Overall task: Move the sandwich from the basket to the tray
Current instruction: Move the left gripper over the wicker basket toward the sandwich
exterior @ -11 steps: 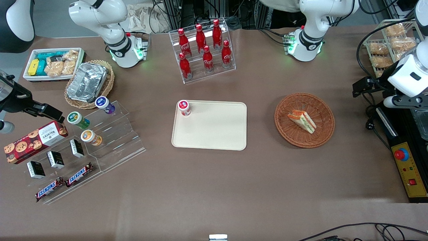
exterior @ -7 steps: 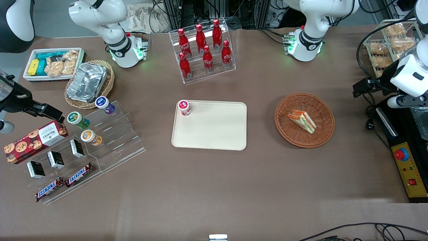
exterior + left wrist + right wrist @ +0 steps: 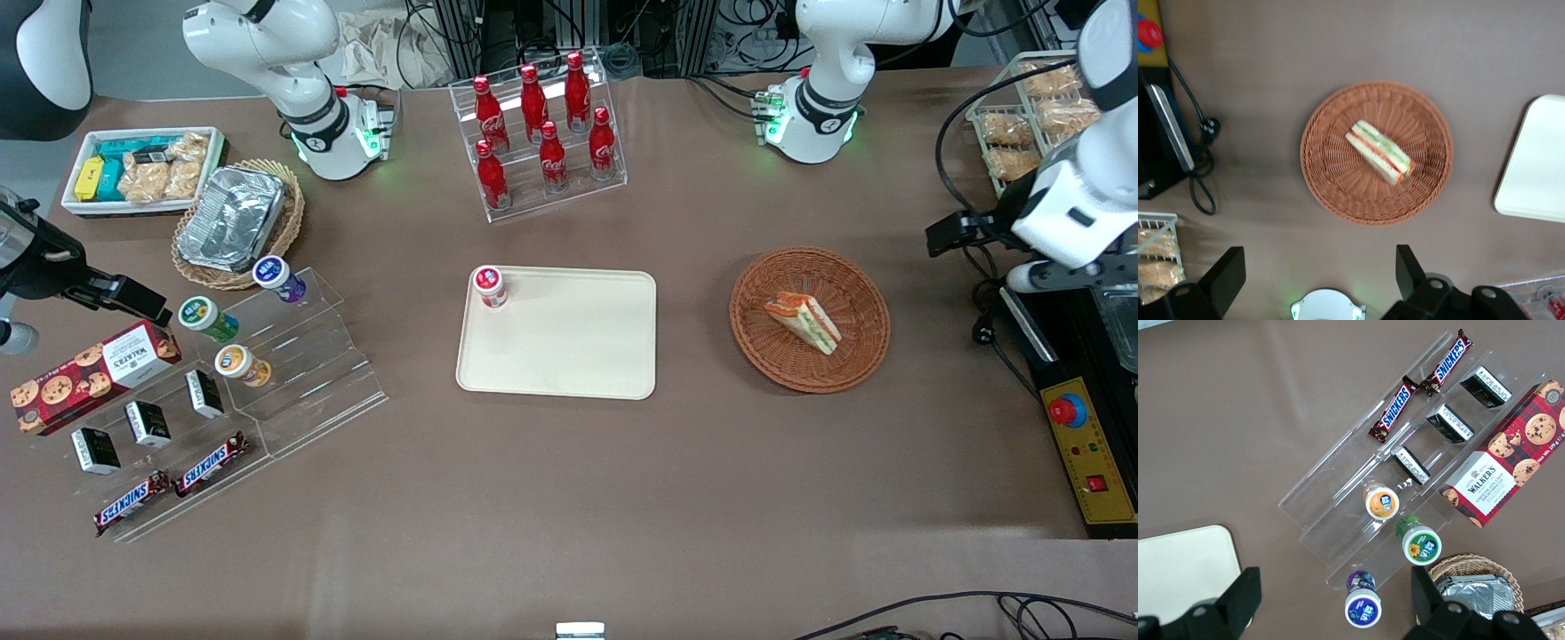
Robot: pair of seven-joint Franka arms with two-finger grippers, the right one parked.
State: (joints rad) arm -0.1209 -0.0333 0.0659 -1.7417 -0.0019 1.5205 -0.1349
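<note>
gripper [image 3: 1318, 273] drifted nearer basket [image 3: 809, 319], fingers apart.

Sandwich [image 3: 803, 322] lies in basket [image 3: 858, 360]; tray [image 3: 569, 347] apart.

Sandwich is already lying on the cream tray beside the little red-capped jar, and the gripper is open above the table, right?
Not quite. The sandwich still lies in the basket, as the front view shows. The tray holds only the red-capped jar. The gripper is open above the table, near the basket.
</note>
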